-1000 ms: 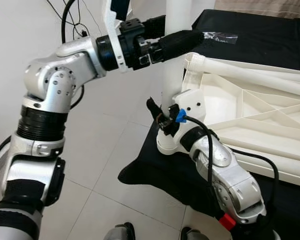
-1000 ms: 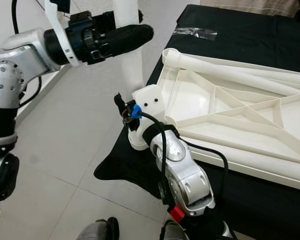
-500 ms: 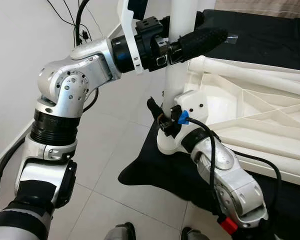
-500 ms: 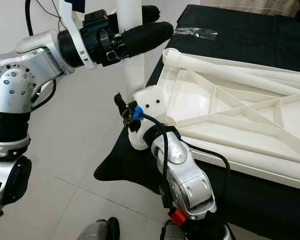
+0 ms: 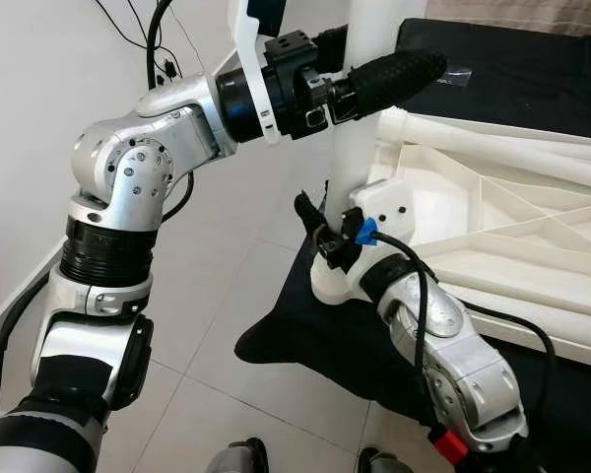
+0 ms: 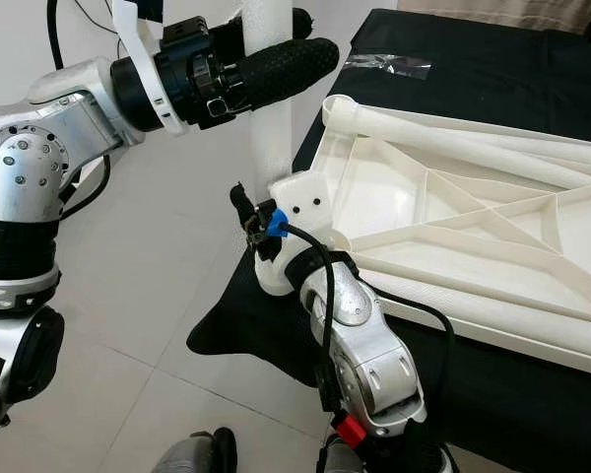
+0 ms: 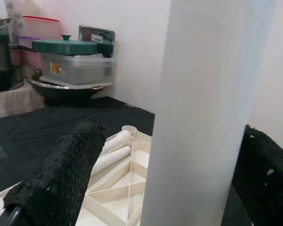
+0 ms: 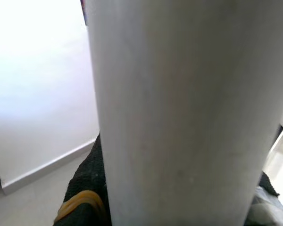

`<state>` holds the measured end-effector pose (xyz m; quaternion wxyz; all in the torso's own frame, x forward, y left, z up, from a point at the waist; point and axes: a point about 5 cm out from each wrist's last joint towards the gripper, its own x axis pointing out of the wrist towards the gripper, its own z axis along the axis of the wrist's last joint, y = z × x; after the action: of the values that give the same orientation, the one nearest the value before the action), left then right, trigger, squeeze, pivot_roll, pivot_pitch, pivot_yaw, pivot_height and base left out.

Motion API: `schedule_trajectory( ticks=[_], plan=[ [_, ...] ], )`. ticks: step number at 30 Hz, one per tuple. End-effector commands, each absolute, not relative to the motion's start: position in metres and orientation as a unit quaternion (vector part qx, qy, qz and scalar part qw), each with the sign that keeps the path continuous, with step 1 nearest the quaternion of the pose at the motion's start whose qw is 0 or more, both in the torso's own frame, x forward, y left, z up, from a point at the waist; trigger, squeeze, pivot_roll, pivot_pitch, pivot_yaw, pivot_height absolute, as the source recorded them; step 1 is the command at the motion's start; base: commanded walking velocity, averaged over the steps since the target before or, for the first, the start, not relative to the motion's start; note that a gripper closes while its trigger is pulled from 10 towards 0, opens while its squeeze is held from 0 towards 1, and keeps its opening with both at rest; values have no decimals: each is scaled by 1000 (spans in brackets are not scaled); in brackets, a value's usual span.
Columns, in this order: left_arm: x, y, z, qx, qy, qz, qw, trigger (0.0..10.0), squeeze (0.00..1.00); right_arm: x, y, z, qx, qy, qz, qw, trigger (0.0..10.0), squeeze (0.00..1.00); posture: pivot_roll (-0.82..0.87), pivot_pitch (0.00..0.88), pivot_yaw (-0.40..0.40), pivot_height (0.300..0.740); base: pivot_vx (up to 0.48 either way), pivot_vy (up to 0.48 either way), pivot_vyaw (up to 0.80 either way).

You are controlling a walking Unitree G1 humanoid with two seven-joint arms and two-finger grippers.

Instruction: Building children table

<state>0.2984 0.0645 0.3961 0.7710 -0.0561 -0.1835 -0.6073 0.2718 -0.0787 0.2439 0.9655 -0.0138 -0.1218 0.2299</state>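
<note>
Table top: one, white plastic (image 5: 492, 212), lying upside down with its ribbed underside up, on the black-covered bench (image 5: 532, 69), its corner socket at the bench's near-left edge.
Table legs: four counted. One white leg (image 5: 360, 118) stands upright in that corner socket; two more legs lie along the far side of the table top and one along its near side.
Left claw: one (image 5: 360, 74), arm raised and bent at the elbow, forearm reaching level across to the upright leg high up; its two black fingers (image 7: 61, 174) sit one on each side of the leg, open around it.
Right claw: one (image 5: 320, 232), arm stretched forward and low, wrist beside the corner socket; it meets the same leg near its base; whether its fingers are apart or closed on the leg, I cannot tell.
Containers: several stacked tubs, one with a green lid (image 7: 68, 47), at the far edge of the bench by the wall.
Floor: pale tiles (image 5: 207, 325) beside the bench.
</note>
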Motion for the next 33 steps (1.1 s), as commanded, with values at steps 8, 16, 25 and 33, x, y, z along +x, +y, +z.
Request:
schedule_trajectory(
  ticks=[8, 16, 25, 33],
  plan=[
    [293, 66, 395, -54, -189, -605, 772, 10000, 0, 272, -75, 248, 8, -145, 240, 960, 10000, 0, 0, 220, 78, 740, 0, 0, 0],
    [292, 66, 395, -59, -186, -605, 772, 10000, 0, 272, -74, 251, 0, -157, 244, 957, 10000, 0, -1, 219, 78, 740, 0, 0, 0],
    [294, 68, 395, -66, -180, -599, 778, 0, 0, 272, -74, 256, -7, -173, 245, 954, 10000, 0, -1, 218, 80, 740, 0, 0, 0],
    [296, 73, 401, -66, -192, -588, 783, 0, 0, 275, -74, 262, -13, -186, 259, 948, 10000, 0, -5, 212, 83, 740, 0, 0, 0]
  ],
)
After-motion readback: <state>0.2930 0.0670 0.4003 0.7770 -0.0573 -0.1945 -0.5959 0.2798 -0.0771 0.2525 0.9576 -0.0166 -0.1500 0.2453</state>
